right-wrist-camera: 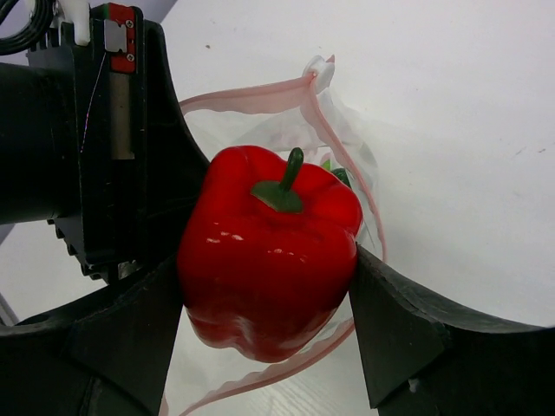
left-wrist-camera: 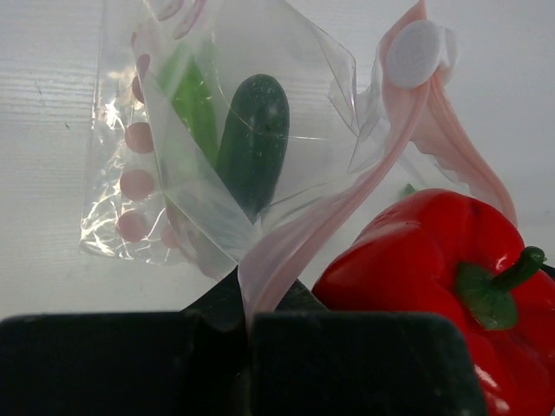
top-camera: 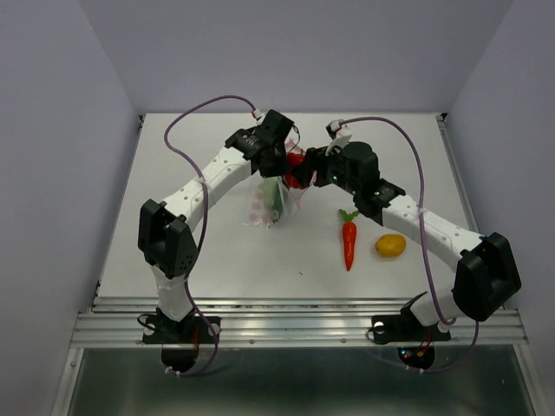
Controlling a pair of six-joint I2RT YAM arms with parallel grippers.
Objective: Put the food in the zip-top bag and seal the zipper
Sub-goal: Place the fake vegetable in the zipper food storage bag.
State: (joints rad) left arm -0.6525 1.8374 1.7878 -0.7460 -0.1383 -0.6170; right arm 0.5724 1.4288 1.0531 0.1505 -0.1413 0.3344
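Note:
My left gripper [left-wrist-camera: 247,325] is shut on the pink zipper strip [left-wrist-camera: 286,260] of the zip-top bag [left-wrist-camera: 173,173] and holds its mouth up off the table. The dark green cucumber [left-wrist-camera: 254,143] and the light green pepper [left-wrist-camera: 192,100] lie inside the bag. My right gripper [right-wrist-camera: 264,299] is shut on the red bell pepper [right-wrist-camera: 264,260], held at the bag's open mouth [right-wrist-camera: 347,173]. In the top view the bag [top-camera: 273,204] hangs between both grippers. The carrot [top-camera: 349,241] and the yellow-orange round one [top-camera: 390,245] lie on the table to the right.
The white table [top-camera: 199,260] ends in a metal rail [top-camera: 295,325] at the near edge. Grey walls stand on the left, right and back. Purple cables loop above both arms.

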